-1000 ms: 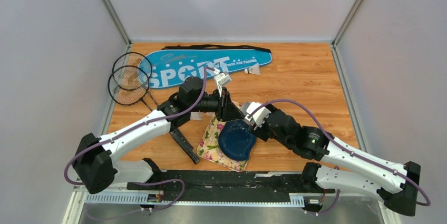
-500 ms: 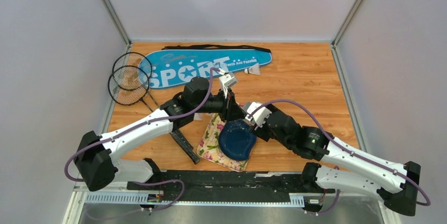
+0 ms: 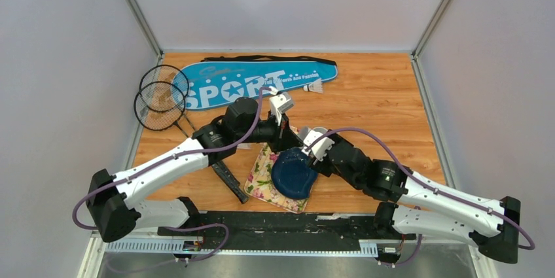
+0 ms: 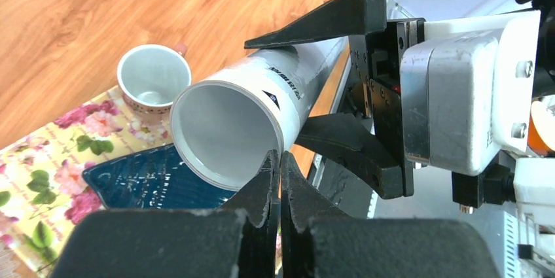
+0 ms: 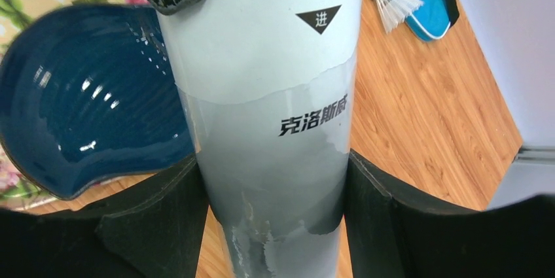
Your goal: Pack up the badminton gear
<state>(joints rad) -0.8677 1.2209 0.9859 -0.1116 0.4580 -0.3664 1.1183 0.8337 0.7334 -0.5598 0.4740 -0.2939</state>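
**Badminton gear: items and positions**

Item 1. Long white tube [image 4: 298, 69]. It is held off the table [image 3: 379, 95] at mid-table, between the two grippers and above the near things. The open mouth is turned towards the left gripper, and nothing is seen inside. A black triangle mark and black lettering are printed on the wall.

Item 2. Right gripper [image 5: 269, 163]. It is clamped on the tube's body, with one black finger pressed to each side.

Item 3. Left gripper [image 4: 280, 157]. The fingers are drawn together with almost no gap, and the tips are set at the rim of the tube's mouth. Whether the tube wall is nipped between them cannot be told.

Item 4. Two black rackets [image 3: 160, 98]. They are laid at the far left of the table with heads overlapping. Their shafts run under the left arm.

Item 5. Blue "SPORT" racket bag [image 3: 255, 76]. It is laid flat along the far edge, and its left end is just beside the racket heads.

Item 6. White feather shuttlecock [image 3: 315, 87]. It is laid on the table just beside the bag's right end.

Item 7. Dark blue plate [image 3: 293, 174]. It is set on a floral cloth [image 3: 260, 180] just beside the tube.

Item 8. Small white cup [image 4: 152, 75]. It is stood upright at the cloth's edge, near the tube's mouth.
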